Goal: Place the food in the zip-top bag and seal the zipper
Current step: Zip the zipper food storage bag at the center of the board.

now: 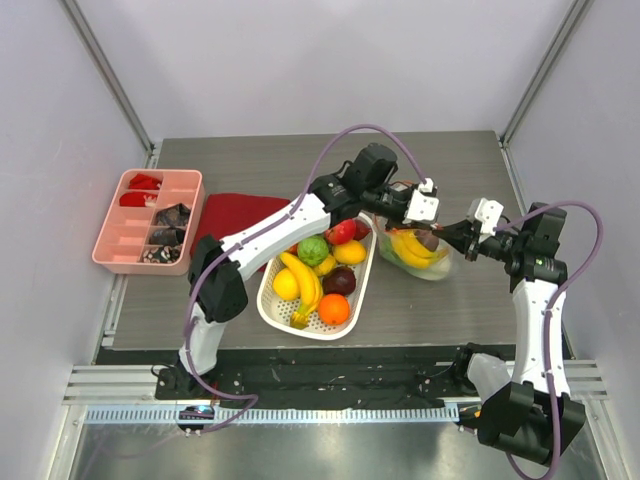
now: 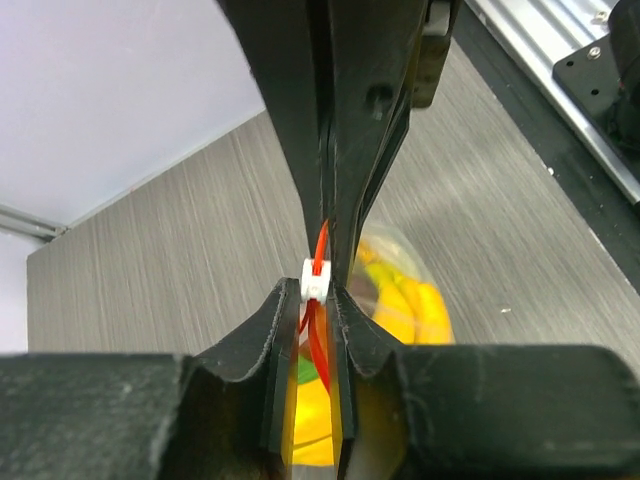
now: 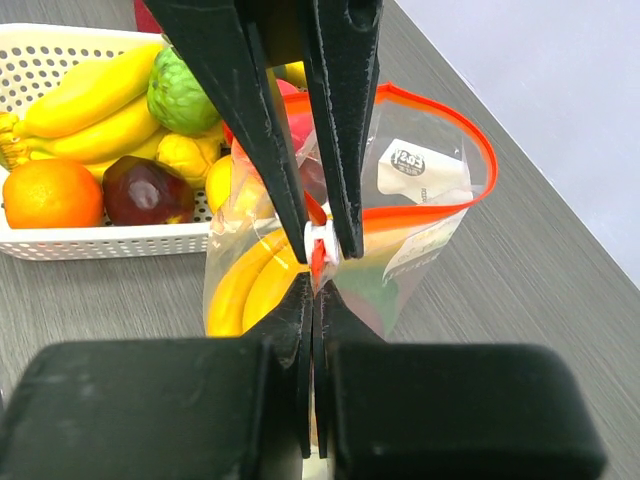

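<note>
Both jaws pinch the zipper (image 3: 425, 214) (bananas (image 3: 242, 290) inside bag (image 3: 440, 150)).

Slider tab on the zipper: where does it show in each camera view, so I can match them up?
Top external: too small to make out; it would lie at the top edge of the zip-top bag.
Left wrist: slider tab at frame centre, on the red-orange zipper.
Right wrist: frame centre, at the bag's near top corner.
Shared landmark: the yellow bananas inside the bag.
</note>
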Motion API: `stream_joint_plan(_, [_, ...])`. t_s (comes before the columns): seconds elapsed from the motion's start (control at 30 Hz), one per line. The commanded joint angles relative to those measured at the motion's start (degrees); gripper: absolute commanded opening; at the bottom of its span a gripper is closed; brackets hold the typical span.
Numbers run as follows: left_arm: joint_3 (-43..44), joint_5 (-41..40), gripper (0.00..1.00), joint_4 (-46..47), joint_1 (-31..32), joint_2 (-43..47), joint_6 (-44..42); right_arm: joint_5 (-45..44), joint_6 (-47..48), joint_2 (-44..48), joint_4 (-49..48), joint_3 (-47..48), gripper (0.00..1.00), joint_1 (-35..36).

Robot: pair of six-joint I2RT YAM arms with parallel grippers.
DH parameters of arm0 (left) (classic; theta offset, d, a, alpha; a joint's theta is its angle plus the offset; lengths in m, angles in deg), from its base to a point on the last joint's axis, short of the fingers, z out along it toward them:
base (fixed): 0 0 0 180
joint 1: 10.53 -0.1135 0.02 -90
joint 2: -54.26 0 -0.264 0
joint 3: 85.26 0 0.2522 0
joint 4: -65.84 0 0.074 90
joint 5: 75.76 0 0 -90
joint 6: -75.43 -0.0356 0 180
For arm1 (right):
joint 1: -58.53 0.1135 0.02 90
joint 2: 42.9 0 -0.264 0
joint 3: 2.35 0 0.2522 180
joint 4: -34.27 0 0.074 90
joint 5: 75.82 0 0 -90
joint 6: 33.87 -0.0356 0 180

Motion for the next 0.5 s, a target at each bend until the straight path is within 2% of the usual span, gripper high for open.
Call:
stream_joint_plan(0.0, [1.1,-2.6,0.18,-2.6,-2.5,-1.1,-1.8,3.1,0.5,1.3,-1.9,1.5,0.01,-1.6])
stream_joint_plan(0.13, [0.3,-3.4,0.17,-2.9,-3.3,-1.0,-2.5,3.7,0.6,1.2,-1.8,1.8,0.01,-3.0])
stream_joint_plan(0.27, [0.1,-2.8,0.1,-2.9,-4.3,-0.8,-1.6,4.2,0.5,1.2,-1.8,2.1,0.01,-3.8])
stream_joint_plan(0.33, [0.1,-2.7,0.11,-2.7,-4.4,-0.5,-1.3,4.6,0.6,1.1,-1.7,2.0,0.01,-3.9])
stream_joint_plan(0.37, [0.2,-2.5,0.26,-1.7,-4.4,-0.2,-0.9,4.8,0.8,1.1,-1.7,1.9,0.01,-3.9])
stream_joint_plan(0.4, [-0.1,-1.1,0.36,-0.7,-4.3,0.6,0.8,5.1,0.7,1.1,-1.8,1.9,0.01,-3.9])
stream_joint_plan(0.47, [-0.7,0.1,0.5,0.8,-3.7,1.5,1.7,5.4,1.2,1.1,-1.7,1.7,0.01,-3.9])
